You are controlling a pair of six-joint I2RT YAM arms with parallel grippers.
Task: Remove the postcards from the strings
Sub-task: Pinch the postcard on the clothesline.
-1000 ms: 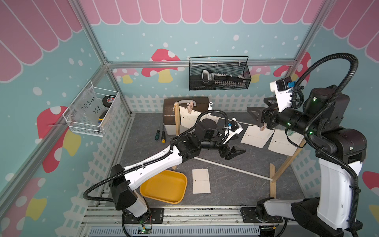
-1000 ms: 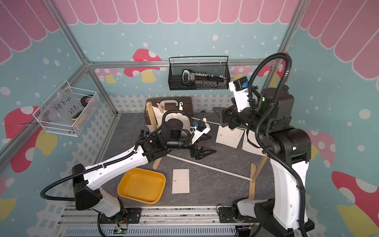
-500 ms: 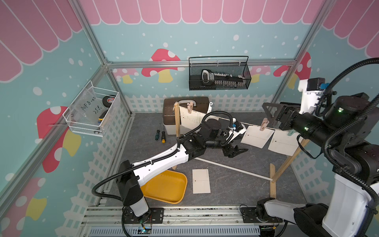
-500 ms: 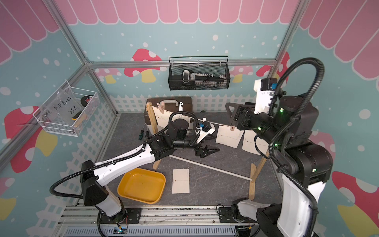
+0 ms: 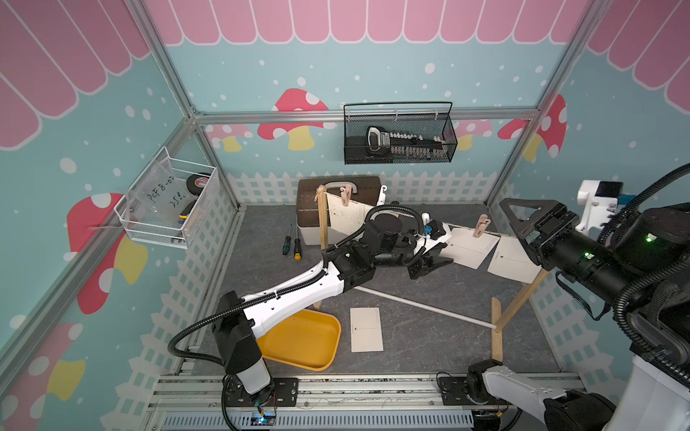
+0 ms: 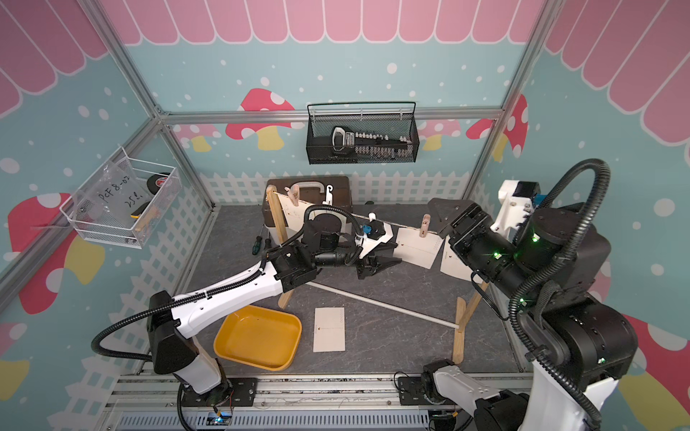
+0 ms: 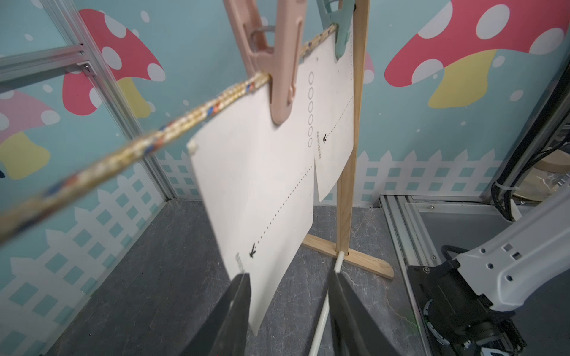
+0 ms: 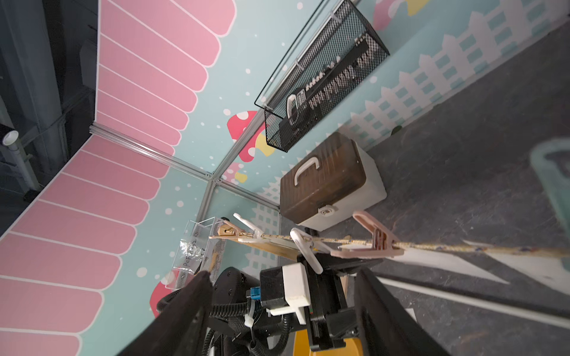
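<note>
Both top views show a dark grey, marbled tabletop (image 5: 429,347) boxed in by teal walls printed with red mushrooms, a white picket fence and pink scallops. Nearest lie 1 shallow yellow plastic tray (image 5: 302,343) and, just beside it, 1 flat cream-white postcard (image 5: 366,329), its long axis running near to far. Behind them, 1 thin white rod (image 5: 422,306) joins the feet of 2 light wooden posts (image 5: 322,224).

The beige twisted string (image 7: 154,141) stretches between the posts, its long axis slanting from far left to near right. 3 hanging postcards (image 5: 468,248) are in view on it, and 2 pink plastic pegs (image 5: 481,225) show above them.

The left end effector (image 7: 289,274) sits below the string with its fingers apart, the lower corner of a hanging card between them. The right end effector (image 8: 283,271) is spread wide by the string's near-right end, gripping nothing.

Farther back lie 2 small screwdrivers (image 5: 287,244) beside 1 brown-lidded white box (image 5: 310,201). On the walls hang 1 white wire basket (image 5: 198,209) and 1 black mesh basket (image 5: 446,149).
</note>
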